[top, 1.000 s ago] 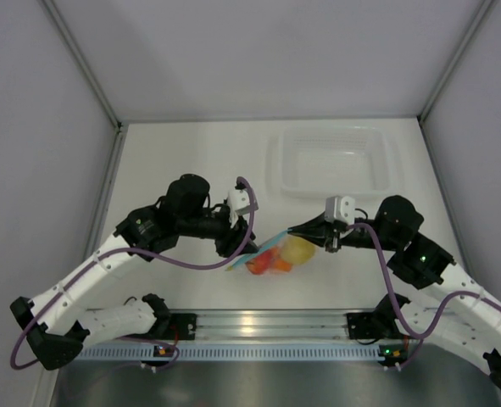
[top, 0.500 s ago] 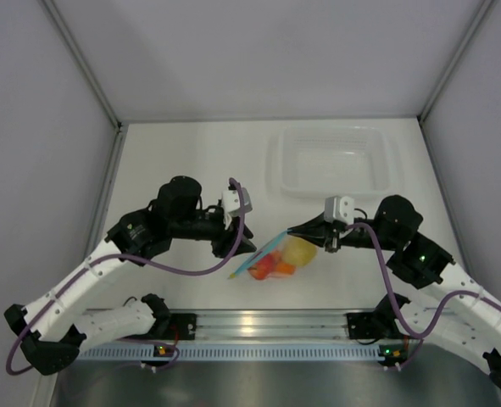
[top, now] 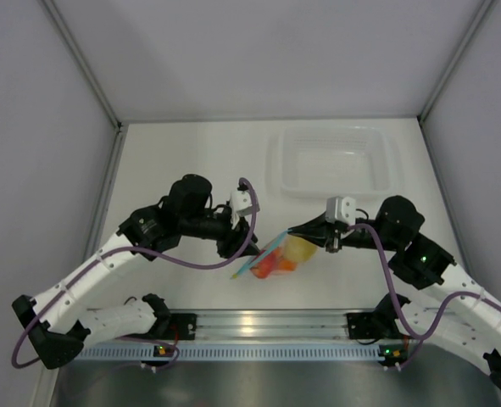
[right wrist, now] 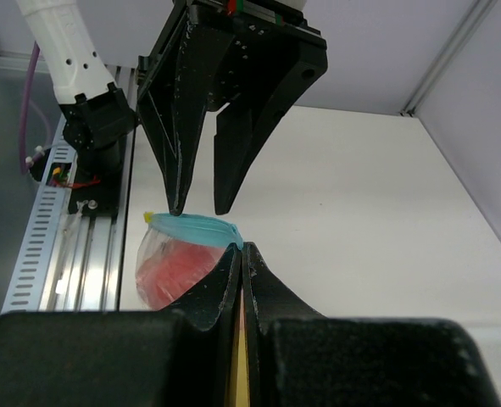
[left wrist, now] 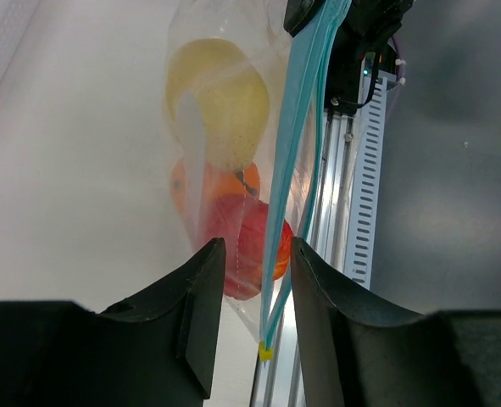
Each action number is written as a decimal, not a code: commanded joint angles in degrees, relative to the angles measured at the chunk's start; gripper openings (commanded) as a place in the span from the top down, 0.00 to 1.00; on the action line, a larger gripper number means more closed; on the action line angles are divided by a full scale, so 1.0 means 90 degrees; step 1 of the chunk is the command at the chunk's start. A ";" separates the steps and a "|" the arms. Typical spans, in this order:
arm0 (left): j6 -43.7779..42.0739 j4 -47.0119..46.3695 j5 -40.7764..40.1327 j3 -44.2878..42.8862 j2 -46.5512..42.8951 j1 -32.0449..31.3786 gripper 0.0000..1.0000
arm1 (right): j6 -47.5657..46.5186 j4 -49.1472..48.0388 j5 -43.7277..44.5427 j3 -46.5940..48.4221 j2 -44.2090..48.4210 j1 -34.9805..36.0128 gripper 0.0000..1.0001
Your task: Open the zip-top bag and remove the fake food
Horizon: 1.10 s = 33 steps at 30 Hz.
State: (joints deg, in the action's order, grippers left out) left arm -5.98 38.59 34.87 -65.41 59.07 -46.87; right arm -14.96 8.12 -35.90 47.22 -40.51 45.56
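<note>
Right pincer (right wrist: 240, 248) is clenched on one end of the zip-top bag (top: 271, 259), holding it between the arms over the worktop (top: 191, 153) with the fake food (left wrist: 225, 195) sagging inside. Left pincer (left wrist: 258, 254) stands parted astride the light blue zip strip (left wrist: 297, 144), gripping nothing; I'd close it on one lip only, near the yellow tip (left wrist: 265, 350), then peel away gently.

1. Table (top: 191, 161): a white, matt, level surface, closed in by pale walls (top: 258, 59) on its left, far and right sides.
2. Tray (top: 333, 161): clear, rigid and rectangular, lying flat on the table's far right part, near the back wall.
3. Rail (top: 258, 322): a metal strip running along the table's near edge.
4. Zip-top bag (top: 275, 253): over the near middle, well apart from the tray. Whether it touches the surface cannot be told.
</note>
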 commanded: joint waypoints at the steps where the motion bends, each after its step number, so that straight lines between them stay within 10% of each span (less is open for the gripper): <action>1: -0.0029 -0.0333 0.0265 0.0041 0.0048 0.0022 0.58 | -0.0027 -0.0521 -0.0113 0.0066 0.0029 -0.0013 1.00; 33: 0.0117 -0.0557 0.0315 0.0021 0.0214 0.0022 0.67 | 0.0676 -0.1546 0.0073 -0.0188 0.0078 -0.0023 1.00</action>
State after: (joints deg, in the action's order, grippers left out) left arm -5.34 36.82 36.75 -65.12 60.84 -46.87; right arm -9.85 0.36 -34.37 45.60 -40.60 45.56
